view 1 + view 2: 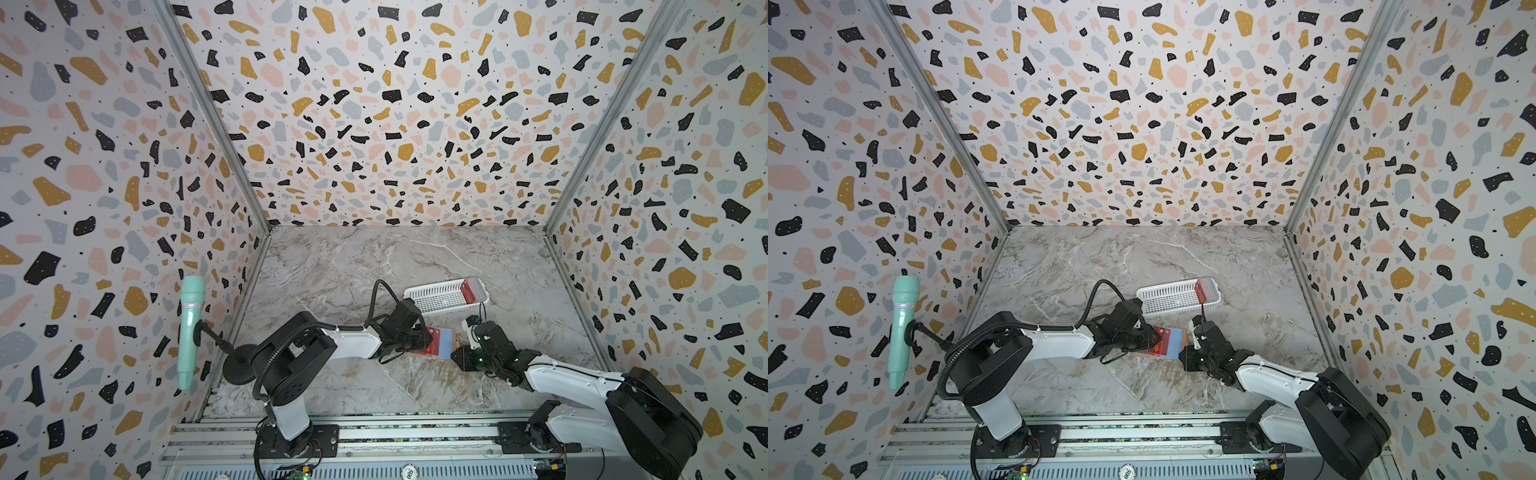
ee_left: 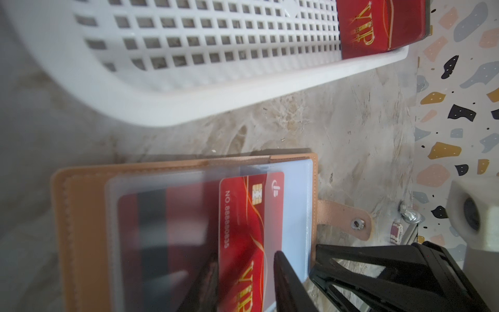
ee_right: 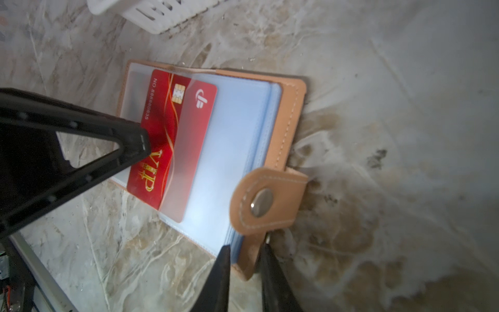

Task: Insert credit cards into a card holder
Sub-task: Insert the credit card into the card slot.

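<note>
Card holder (image 1: 441, 344) lies open on the table (image 1: 332, 270), between the two claws and just in front of the white basket (image 1: 432, 298). The right claw (image 3: 246, 247) is over the card holder at its snap strap (image 3: 266, 200). Its two black fingers sit close together with the tan strap between them, not gripped.

The left claw (image 2: 245, 263) has its jaws apart, one on either side of a red credit card (image 2: 249, 224). That card lies partly tucked under a clear sleeve (image 3: 216, 151) on the pale blue pages, with its "VIP" end sticking out. The right wrist view shows one left finger (image 3: 132, 140) with its tip on the card's face. Whether the other finger touches the card I cannot tell.

The left wrist view alone shows the spare credit cards (image 2: 378, 24) clearly, red with gold lettering, standing at one end of the basket. In both top views they are only a small red patch. The top views alone show a mint-green microphone (image 1: 189, 328) on a stand by the left wall, and both arms reaching in toward the card holder. There the claws' own bodies hide how the jaws stand.
</note>
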Available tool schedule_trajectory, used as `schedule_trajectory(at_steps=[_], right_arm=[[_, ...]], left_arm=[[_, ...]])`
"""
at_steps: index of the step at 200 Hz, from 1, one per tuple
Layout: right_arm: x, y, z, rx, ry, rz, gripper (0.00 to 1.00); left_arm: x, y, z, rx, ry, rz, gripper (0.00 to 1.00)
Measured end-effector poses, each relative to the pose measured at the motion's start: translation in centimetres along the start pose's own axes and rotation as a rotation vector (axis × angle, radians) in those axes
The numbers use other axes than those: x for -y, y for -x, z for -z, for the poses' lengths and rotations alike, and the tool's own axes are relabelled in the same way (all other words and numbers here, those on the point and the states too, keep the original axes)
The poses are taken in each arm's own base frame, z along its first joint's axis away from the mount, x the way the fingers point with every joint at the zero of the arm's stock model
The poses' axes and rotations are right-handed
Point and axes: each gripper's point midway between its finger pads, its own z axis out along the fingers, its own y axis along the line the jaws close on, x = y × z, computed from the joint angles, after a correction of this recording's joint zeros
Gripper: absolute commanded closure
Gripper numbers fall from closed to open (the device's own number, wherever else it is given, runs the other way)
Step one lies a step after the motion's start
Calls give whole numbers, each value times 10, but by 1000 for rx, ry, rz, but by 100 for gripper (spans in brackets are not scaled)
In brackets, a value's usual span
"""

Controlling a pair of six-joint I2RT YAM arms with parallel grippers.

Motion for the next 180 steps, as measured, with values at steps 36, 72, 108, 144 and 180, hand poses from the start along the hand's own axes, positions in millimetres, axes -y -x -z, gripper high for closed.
schedule_trajectory(at_steps=[36,72,108,144,180], right_arm=[[-1,3,-2,-2,-8,1,77],[-1,4,-3,-7,-14,3,77],[-2,4,-3,-10,-16,4,77],[-1,4,-3,-8,-19,4,77],[-1,4,-3,-6,-21,4,77]], left_arm=[[0,3,1,-15,44,-48,54],[1,1,0,-33,61,-79,54],[5,-1,-2,-44,54,-95,54],[11,-6,-5,-62,29,-103,56],[17,-12,-9,-75,-9,-107,60]])
